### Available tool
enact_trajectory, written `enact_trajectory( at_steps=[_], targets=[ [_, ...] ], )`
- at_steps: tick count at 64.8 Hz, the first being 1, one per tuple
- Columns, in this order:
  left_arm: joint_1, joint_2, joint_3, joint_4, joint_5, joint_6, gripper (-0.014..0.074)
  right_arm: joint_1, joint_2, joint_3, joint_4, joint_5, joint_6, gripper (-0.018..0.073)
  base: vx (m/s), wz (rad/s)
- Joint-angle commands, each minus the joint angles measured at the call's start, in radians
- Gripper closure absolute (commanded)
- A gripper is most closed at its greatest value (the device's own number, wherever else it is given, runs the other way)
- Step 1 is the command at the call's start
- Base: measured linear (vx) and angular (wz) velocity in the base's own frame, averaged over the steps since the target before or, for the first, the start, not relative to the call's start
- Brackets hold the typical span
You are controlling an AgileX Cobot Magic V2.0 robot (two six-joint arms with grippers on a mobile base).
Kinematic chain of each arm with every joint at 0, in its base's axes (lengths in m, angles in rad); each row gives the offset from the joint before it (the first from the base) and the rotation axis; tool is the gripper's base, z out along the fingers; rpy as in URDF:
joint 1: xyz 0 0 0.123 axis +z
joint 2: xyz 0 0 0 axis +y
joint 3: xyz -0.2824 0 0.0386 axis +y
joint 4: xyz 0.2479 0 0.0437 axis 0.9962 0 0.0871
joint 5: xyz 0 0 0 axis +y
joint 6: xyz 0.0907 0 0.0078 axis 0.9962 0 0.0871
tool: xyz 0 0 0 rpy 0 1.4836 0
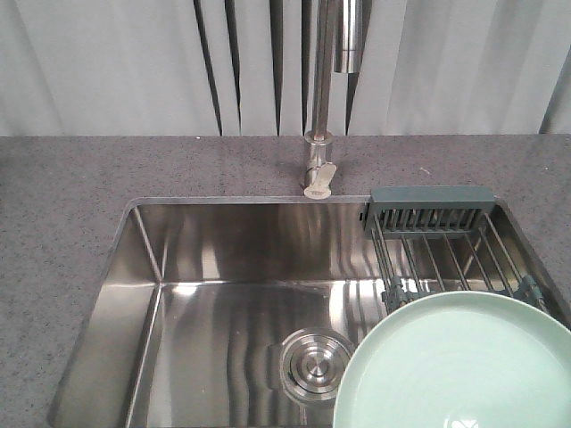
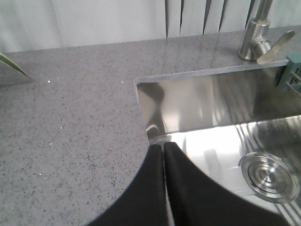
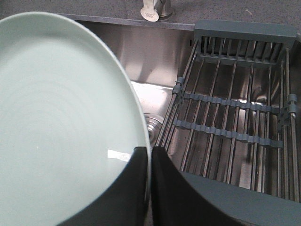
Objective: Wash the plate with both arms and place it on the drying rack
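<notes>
The pale mint-green plate [image 1: 459, 366] hangs over the sink's right front part, partly in front of the drying rack [image 1: 433, 234]. In the right wrist view the plate [image 3: 61, 117] fills the left half, and my right gripper [image 3: 150, 149] is shut on its rim, one finger on each face. The rack [image 3: 235, 108] of metal wires with grey-green end pieces lies just right of it, across the sink. My left gripper [image 2: 163, 147] is shut with nothing between its fingers, hovering over the sink's near left corner. Neither arm shows in the front view.
The steel sink basin [image 1: 214, 294] has a round drain [image 1: 314, 364] in its floor. A tall faucet [image 1: 319, 134] stands at the back rim. Grey speckled countertop [image 2: 66, 122] surrounds the sink. A leaf tip [image 2: 11, 66] shows at the far left.
</notes>
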Motion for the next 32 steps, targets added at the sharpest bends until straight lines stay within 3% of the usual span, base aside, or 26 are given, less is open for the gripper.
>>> enact_trajectory(
  at_steps=[1, 12, 21, 32],
  targets=[
    [-0.017, -0.044, 0.032, -0.037, -0.105, -0.011, 0.0603, -0.003, 0.012, -0.023, 0.019, -0.067, 0.002, 0.0561, 0.00, 0.00],
    [-0.054, -0.155, 0.080, -0.047, -0.109, -0.010, 0.0603, -0.003, 0.012, -0.023, 0.018, -0.067, 0.002, 0.0561, 0.00, 0.00],
    [-0.057, -0.234, 0.129, 0.000, -0.117, -0.007, 0.0603, -0.003, 0.012, -0.023, 0.020, -0.065, 0.005, 0.0561, 0.00, 0.00],
    [-0.058, -0.265, 0.133, -0.002, -0.142, -0.004, 0.0603, -0.003, 0.012, -0.023, 0.020, -0.067, 0.005, 0.0561, 0.00, 0.00]
  ],
)
